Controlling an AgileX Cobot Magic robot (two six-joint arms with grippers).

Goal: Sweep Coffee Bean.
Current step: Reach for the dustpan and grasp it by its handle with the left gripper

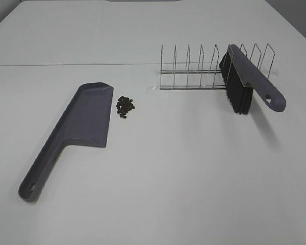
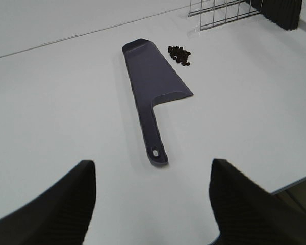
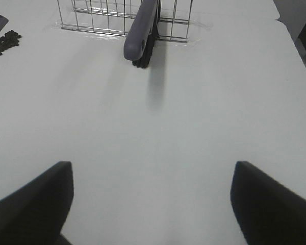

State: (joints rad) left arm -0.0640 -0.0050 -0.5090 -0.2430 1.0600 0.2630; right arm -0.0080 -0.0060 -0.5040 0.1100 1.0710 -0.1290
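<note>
Left claw (image 2: 152,204), right claw (image 3: 152,204): both spread, empty. One dustpan (image 1: 89,117), one brush (image 1: 255,77), one rack (image 1: 194,87), one coffee bean pile (image 1: 125,106).

It looks like a lab test bench: a plain white table (image 1: 194,178) with a dustpan (image 1: 86,120), wire rack (image 1: 194,69) and brush (image 1: 252,74) laid out.

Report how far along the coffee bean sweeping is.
Done: nothing yet. The coffee beans lie in a small pile on the table, just off the grey dustpan's open edge, none inside it. In hand: nothing; the left gripper and right gripper are both open and empty, and the brush rests in the wire rack. Left: take brush and dustpan, then sweep the beans in.
</note>
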